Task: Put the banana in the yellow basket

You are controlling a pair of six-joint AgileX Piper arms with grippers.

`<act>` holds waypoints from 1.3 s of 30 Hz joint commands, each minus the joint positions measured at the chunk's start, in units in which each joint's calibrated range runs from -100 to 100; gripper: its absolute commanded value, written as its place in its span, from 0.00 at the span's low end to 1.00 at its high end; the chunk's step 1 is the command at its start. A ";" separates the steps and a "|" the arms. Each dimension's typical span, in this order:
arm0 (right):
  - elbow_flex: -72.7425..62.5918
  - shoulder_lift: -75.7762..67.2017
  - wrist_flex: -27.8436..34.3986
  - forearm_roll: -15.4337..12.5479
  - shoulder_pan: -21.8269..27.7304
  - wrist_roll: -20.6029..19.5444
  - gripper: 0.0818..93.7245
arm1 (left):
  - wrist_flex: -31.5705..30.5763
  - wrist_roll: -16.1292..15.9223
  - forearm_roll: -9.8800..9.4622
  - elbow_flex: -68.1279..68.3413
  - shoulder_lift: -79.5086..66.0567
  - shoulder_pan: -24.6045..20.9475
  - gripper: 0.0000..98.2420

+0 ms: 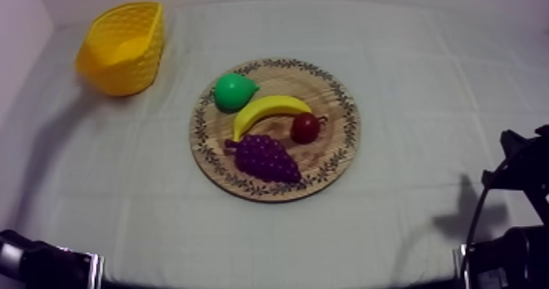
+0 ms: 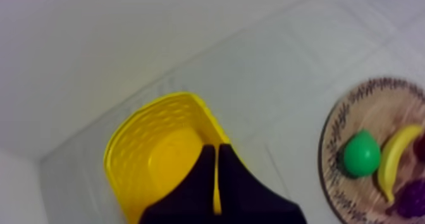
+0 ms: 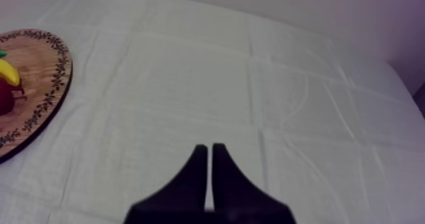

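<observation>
The yellow banana (image 1: 268,113) lies on the round wooden board (image 1: 338,96) in the middle of the table, between a green pear (image 1: 232,91), a small red fruit (image 1: 305,128) and purple grapes (image 1: 266,157). The yellow basket (image 1: 122,47) stands at the far left. My left gripper (image 2: 216,152) is shut on nothing, its fingers lying together over the basket (image 2: 161,154), with the pear (image 2: 362,154) and banana (image 2: 396,157) off to the side on the board (image 2: 335,128). My right gripper (image 3: 209,152) is shut on nothing above bare cloth, the board (image 3: 47,81) beyond it.
Both arms rise from the near corners of the table, left (image 1: 45,264) and right (image 1: 515,227). Grey-white cloth (image 1: 425,80) covers the table, with open room around the board on every side.
</observation>
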 commanded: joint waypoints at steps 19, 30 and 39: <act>-0.03 -0.02 -0.01 0.02 0.02 -0.02 0.00 | 7.07 -8.28 -1.86 -10.35 27.87 13.33 0.01; -0.03 -0.02 -0.01 0.02 0.02 -0.01 0.00 | 12.51 -9.76 -2.17 -9.52 27.92 16.09 0.03; -0.03 -0.02 -0.01 0.02 0.02 -0.01 0.00 | 11.83 -10.33 -1.26 -5.83 27.72 17.09 0.04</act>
